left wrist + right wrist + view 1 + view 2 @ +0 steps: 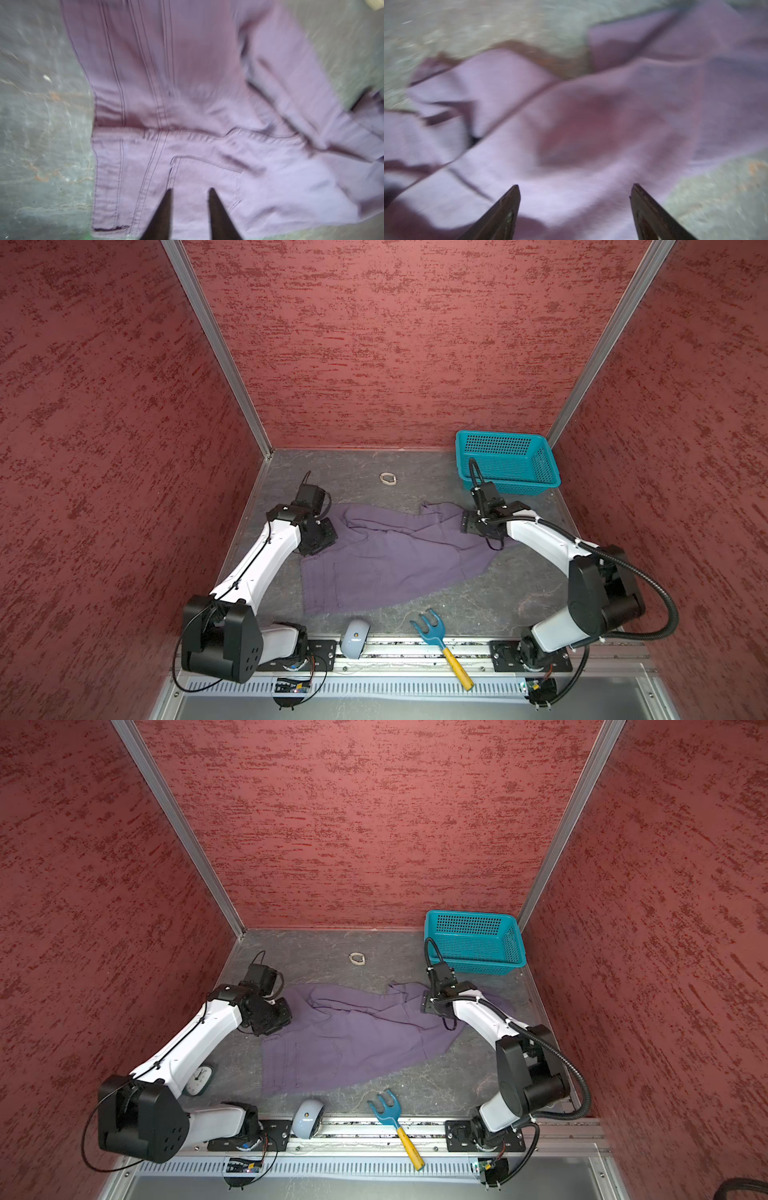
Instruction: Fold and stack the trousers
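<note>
The purple-lavender trousers (386, 564) (349, 1040) lie spread and rumpled across the middle of the grey table, waistband towards the left. My left gripper (322, 537) (276, 1017) hangs over their left edge. In the left wrist view its jaws (190, 190) stand a narrow gap apart above the seamed cloth (187, 104), with nothing pinched between them. My right gripper (469, 524) (428, 1004) is over the right end of the trousers. In the right wrist view it (575, 186) stands wide open above the cloth (591, 124). Both wrist views are blurred.
A teal basket (505, 460) stands at the back right corner. A white ring (388, 479) lies at the back middle. Along the front edge are a grey rounded device (354, 637) and a blue rake with a yellow handle (432, 630). A small clock (198, 1080) lies under the left arm.
</note>
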You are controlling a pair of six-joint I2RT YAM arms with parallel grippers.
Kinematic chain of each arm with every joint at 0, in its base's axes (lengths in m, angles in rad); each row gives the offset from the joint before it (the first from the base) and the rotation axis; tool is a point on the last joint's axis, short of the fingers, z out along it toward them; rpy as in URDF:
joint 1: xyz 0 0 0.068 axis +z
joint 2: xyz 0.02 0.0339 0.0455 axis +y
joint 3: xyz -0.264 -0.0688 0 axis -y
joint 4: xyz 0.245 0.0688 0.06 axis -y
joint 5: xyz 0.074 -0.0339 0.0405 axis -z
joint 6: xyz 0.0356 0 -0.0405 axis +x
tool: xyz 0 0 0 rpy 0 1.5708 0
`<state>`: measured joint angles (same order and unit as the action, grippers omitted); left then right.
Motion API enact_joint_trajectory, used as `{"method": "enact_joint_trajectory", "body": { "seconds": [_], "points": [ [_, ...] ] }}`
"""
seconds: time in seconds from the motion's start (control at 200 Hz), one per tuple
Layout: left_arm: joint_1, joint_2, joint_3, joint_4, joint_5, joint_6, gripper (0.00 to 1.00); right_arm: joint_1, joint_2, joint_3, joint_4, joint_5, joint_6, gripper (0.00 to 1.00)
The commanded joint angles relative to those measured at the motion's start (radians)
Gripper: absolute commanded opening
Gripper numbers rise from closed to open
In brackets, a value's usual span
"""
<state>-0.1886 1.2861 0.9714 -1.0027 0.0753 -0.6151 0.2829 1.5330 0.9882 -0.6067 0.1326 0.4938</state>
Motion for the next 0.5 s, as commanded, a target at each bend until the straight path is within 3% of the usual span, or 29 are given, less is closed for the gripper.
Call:
{"method": "enact_joint_trajectory", "body": {
  "seconds": [0.0, 0.055, 0.11, 0.18, 0.496],
  "points": [
    [-0.046, -0.013, -0.073, -0.066, 0.033, -0.09, 0.22, -0.083, -0.062, -0.051, 0.007, -0.036, 0.07, 0.85],
    [-0.069, -0.032, -0.11, -0.079, 0.022, -0.119, 0.23, -0.121, -0.074, -0.077, 0.016, -0.044, 0.075, 0.85],
    [-0.09, -0.059, -0.15, -0.08, 0.032, -0.16, 0.38, -0.161, -0.108, -0.1, 0.029, -0.059, 0.075, 0.85],
    [-0.118, -0.097, -0.192, -0.084, 0.045, -0.215, 0.49, -0.206, -0.123, -0.131, 0.052, -0.082, 0.068, 0.84],
    [-0.184, -0.186, -0.338, -0.092, 0.03, -0.334, 0.57, -0.266, -0.072, -0.2, 0.163, -0.201, 0.078, 0.77]
  ]
}}
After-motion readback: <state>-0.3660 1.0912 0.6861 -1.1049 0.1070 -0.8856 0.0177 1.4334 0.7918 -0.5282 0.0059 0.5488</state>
